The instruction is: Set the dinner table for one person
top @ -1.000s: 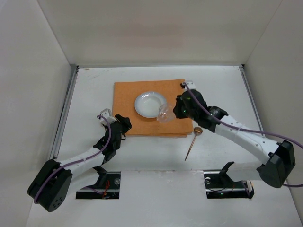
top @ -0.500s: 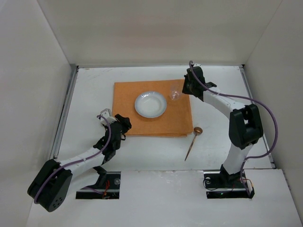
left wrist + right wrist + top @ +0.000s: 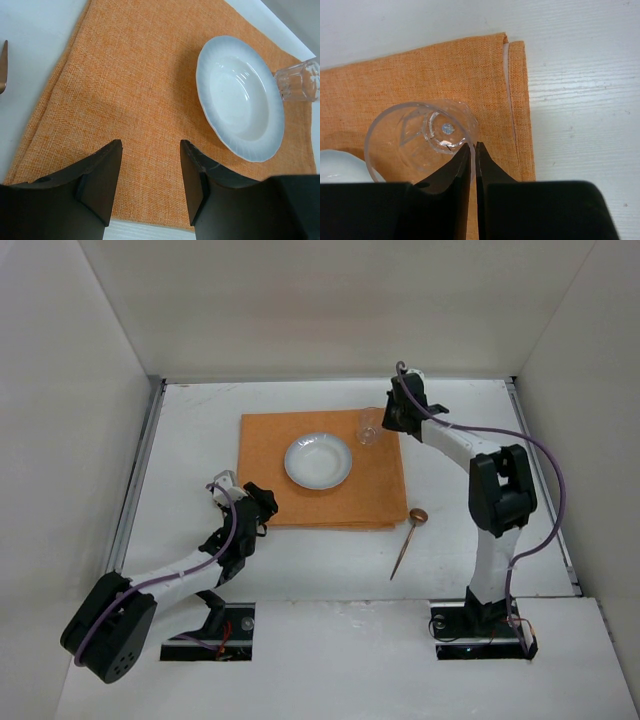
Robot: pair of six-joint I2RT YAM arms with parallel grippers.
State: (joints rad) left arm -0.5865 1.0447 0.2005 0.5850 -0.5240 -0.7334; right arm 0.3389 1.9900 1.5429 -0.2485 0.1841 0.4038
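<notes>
An orange placemat (image 3: 300, 485) lies on the white dinner table (image 3: 180, 430) with a white plate (image 3: 318, 461) on it. My right gripper (image 3: 385, 420) is shut on the rim of a clear glass (image 3: 368, 428), one finger inside and one outside (image 3: 473, 147). The glass (image 3: 417, 135) stands upright at the placemat's far right corner (image 3: 512, 75). My left gripper (image 3: 262, 502) is open and empty at the placemat's near left edge (image 3: 150, 147). The plate (image 3: 240, 97) and glass (image 3: 300, 80) show beyond it. A copper spoon (image 3: 408, 540) lies on the table to the right of the placemat.
White walls enclose the table on three sides. Metal rails (image 3: 140, 470) run along the left and right edges. A copper utensil tip (image 3: 2, 67) shows at the left edge of the left wrist view.
My right arm has carried the glass from beside the plate to the placemat's far right corner and lowered it there. The left arm has not moved.
</notes>
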